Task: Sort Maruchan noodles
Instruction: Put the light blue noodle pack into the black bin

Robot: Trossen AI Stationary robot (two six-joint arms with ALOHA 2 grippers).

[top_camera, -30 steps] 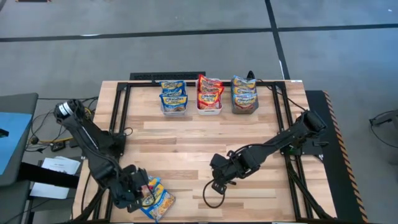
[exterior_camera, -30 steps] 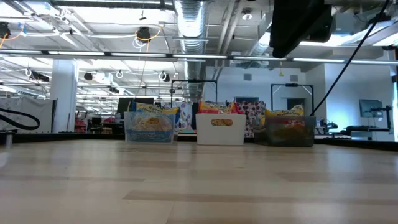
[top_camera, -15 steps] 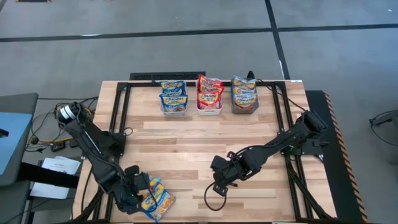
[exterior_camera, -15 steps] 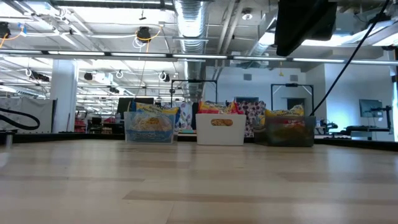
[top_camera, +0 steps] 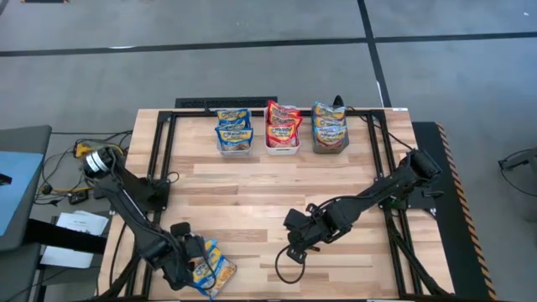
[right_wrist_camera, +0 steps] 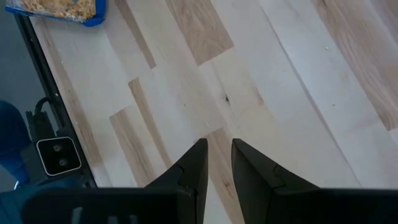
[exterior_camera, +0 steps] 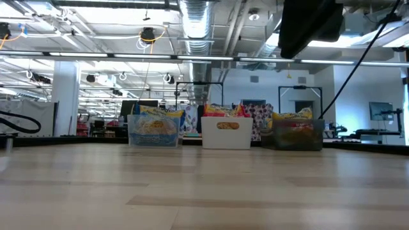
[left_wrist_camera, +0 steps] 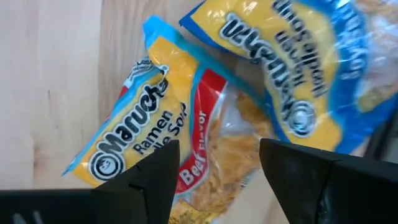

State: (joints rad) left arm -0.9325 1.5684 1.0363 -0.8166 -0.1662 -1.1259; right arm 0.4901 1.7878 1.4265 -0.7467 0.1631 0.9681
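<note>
Pale wooden planks of the desk [top_camera: 277, 201] are lying mostly bare. Three bins at the far edge, a clear bin [top_camera: 234, 147], a white bin [top_camera: 283, 148] and a dark bin [top_camera: 331, 147], are already being filled with sorted Maruchan noodles [top_camera: 284, 125]. Sorting is judged nearly complete. Two unsorted packets [top_camera: 211, 268] are lying overlapped at the near left corner, with the left end effector [left_wrist_camera: 217, 165] being held spread over them, pinching nothing. The right end effector [right_wrist_camera: 216, 163] is being held narrowly parted and empty over mid-desk.

Layout, as you are viewing it from above:
Three bins [top_camera: 283, 134] are standing side by side at the table's [top_camera: 277, 201] far edge; two loose packets [top_camera: 211, 267] are overlapping at the near left corner.
</note>
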